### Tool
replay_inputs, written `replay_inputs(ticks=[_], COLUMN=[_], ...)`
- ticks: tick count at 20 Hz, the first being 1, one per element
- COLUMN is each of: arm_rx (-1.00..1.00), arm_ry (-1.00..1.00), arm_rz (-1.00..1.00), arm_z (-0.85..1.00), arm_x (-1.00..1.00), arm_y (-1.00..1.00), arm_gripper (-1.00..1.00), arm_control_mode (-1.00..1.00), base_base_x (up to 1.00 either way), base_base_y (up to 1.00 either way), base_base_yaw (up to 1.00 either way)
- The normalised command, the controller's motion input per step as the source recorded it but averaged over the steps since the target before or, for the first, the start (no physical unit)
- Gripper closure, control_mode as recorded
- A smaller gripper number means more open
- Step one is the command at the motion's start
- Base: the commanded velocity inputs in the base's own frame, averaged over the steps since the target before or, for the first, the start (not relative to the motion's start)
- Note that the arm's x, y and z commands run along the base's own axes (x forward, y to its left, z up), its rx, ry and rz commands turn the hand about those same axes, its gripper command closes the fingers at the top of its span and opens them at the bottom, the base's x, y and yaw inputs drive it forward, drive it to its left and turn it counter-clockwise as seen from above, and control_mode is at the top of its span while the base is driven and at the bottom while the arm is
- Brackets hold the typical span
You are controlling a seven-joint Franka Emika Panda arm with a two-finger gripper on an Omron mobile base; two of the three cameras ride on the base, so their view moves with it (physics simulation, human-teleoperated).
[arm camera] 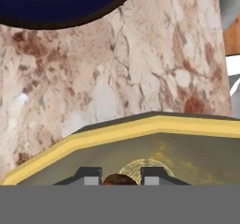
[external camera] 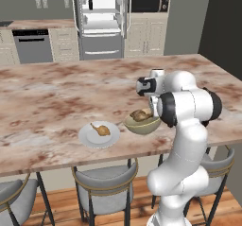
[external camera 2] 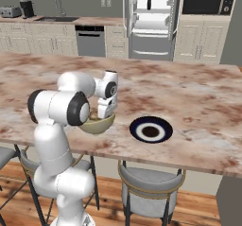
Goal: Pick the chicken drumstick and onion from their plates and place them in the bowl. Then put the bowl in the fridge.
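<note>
The onion lies on a white plate [external camera: 88, 138] near the counter's front edge. Just right of it stands the olive-tan bowl [external camera: 142, 126] [external camera 2: 99, 124] with a yellowish rim [arm camera: 140, 127]. My gripper [arm camera: 119, 176] [external camera 2: 106, 115] points down into the bowl. It is shut on the chicken drumstick, a brown lump held between the finger tips just above the bowl's floor. In the left base view my own elbow hides the fingers. The fridge [external camera: 100, 17] [external camera 2: 152, 17] stands at the back with both doors open and its white inside showing.
A dark blue-rimmed plate [external camera 2: 151, 129] [arm camera: 61, 12] with nothing on it lies right of the bowl. Grey stools [external camera: 106, 182] [external camera 2: 151, 182] stand under the island's front edge. A dishwasher [external camera: 32, 45] and a microwave [external camera: 150, 0] line the back wall.
</note>
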Motion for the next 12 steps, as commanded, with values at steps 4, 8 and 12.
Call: replay_inputs(ticks=[4,8,12], arm_rx=[0.00,0.01,0.04], arm_ry=[0.00,0.00,0.00], arm_rz=[0.00,0.00,0.00], arm_z=[-0.07,0.02,0.11], arm_x=[-0.18,-0.26,-0.30], arm_y=[0.00,0.00,0.00], arm_gripper=[1.00,1.00,-1.00], arm_control_mode=[-1.00,-1.00,-1.00], base_base_x=[0.00,0.00,0.00], base_base_y=[0.00,0.00,0.00], base_base_yaw=[0.00,0.00,0.00])
